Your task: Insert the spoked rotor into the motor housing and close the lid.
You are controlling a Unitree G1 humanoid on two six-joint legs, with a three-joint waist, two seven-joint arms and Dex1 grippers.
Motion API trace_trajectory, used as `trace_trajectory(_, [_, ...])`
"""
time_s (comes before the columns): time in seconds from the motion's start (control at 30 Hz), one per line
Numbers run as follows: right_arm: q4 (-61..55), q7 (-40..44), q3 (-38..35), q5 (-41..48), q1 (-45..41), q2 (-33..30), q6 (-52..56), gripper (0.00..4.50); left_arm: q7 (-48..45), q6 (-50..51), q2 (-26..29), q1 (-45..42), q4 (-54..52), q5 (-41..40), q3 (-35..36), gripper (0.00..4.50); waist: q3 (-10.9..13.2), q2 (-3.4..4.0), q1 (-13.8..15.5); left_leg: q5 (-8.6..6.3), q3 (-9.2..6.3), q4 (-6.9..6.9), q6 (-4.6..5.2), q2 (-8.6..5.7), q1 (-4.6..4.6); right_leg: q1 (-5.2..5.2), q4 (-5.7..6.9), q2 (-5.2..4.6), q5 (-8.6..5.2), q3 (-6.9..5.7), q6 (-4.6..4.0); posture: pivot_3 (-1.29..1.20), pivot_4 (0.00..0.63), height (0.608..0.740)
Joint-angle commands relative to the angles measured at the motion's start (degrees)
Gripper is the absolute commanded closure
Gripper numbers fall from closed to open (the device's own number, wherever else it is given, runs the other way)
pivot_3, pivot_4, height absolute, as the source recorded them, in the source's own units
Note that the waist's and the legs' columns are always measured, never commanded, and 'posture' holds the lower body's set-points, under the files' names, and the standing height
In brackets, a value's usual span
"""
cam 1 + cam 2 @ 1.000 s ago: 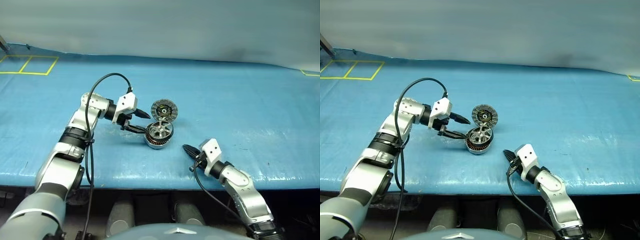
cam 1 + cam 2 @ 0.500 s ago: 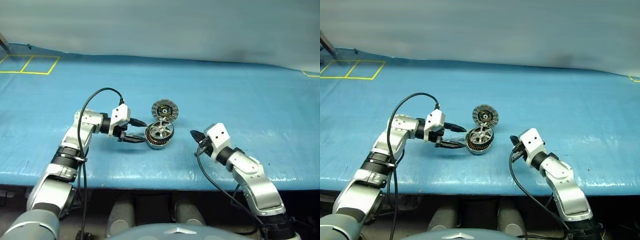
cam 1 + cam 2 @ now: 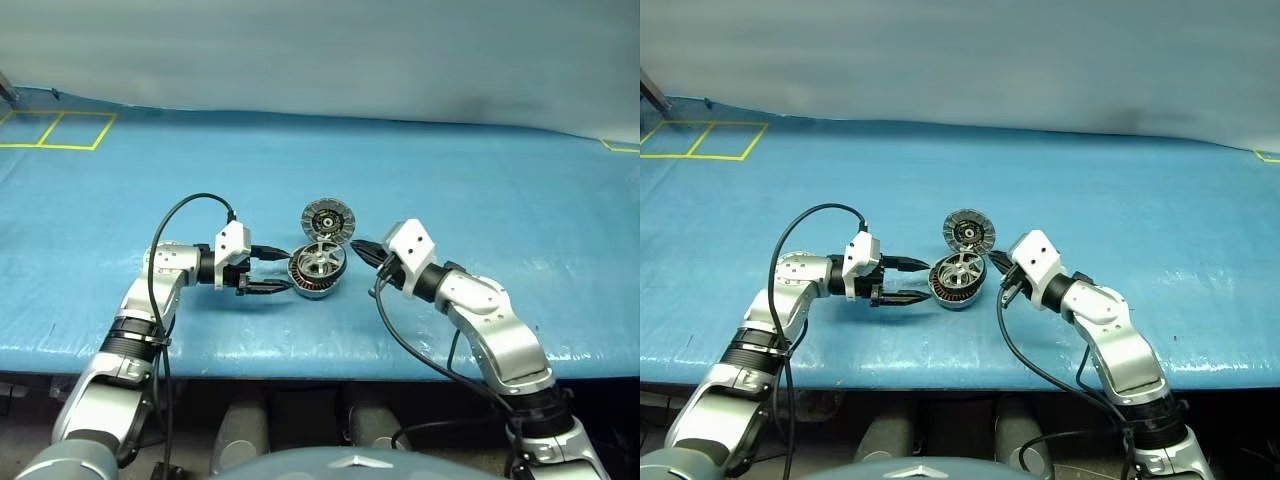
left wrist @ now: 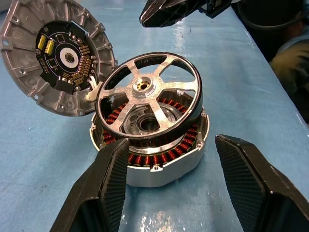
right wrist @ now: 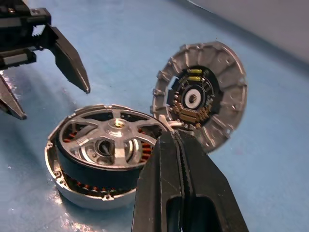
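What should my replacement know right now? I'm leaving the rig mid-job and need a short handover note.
Left gripper: open, empty, facing the motor housing on the blue table.
Right gripper: shut, empty, close to the housing's other side.
Spoked rotor: sits tilted on top of the housing, not seated.
Lid: open, propped on edge against the housing, dark centre showing.
Left: seat the rotor, close the lid.

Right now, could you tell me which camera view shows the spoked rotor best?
The left wrist view: the spoked rotor shows large, tilted, only partly seated in the motor housing. The right wrist view hides part of it behind shut fingers; the eye views show it small.
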Motion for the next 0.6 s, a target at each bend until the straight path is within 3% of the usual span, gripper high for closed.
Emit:
trace_trajectory(0.03, [0.4, 1.9, 1.5, 0.8, -2.7, -0.2, 1.3, 4.50, 0.8, -2.7, -0.5, 1.6, -0.9, -2.2, 2.5, 1.43, 0.0, 0.00, 0.0, 0.00, 0.00, 0.00, 0.00, 0.00, 0.00, 0.00, 0.00, 0.00, 0.00, 0.00, 0.00, 0.00, 0.150, 0.740])
trace_trajectory(0.33, [4.0, 6.1, 5.3, 0.8, -8.5, -0.9, 4.8, 4.50, 3.2, -4.8, -1.9, 5.7, 0.2, -2.2, 2.5, 1.43, 0.0, 0.00, 0.1, 0.00, 0.00, -0.01, 0.00, 0.00, -0.01, 0.00, -0.02, -0.01, 0.00, -0.02, 0.00, 0.00, 0.150, 0.740])
trace_trajectory(0.5, [4.9, 6.1, 6.6, -0.5, -10.2, -1.0, 4.8, 3.30, 3.7, -5.3, -2.1, 7.1, -0.4, -2.5, 2.2, 1.38, 0.0, 0.00, 0.0, 0.00, 0.00, -0.05, 0.00, 0.00, -0.01, -0.02, -0.05, -0.01, 0.00, -0.02, 0.00, 0.00, 0.150, 0.740])
trace_trajectory(0.6, [5.4, 6.5, 6.7, -0.3, -10.7, -0.9, 5.0, 3.30, 4.2, -5.6, -2.2, 7.5, -0.4, -2.5, 2.5, 1.38, 0.0, 0.00, 0.0, 0.00, 0.00, -0.05, 0.00, 0.00, -0.01, -0.03, -0.05, -0.01, 0.00, -0.02, 0.00, 0.00, 0.150, 0.740])
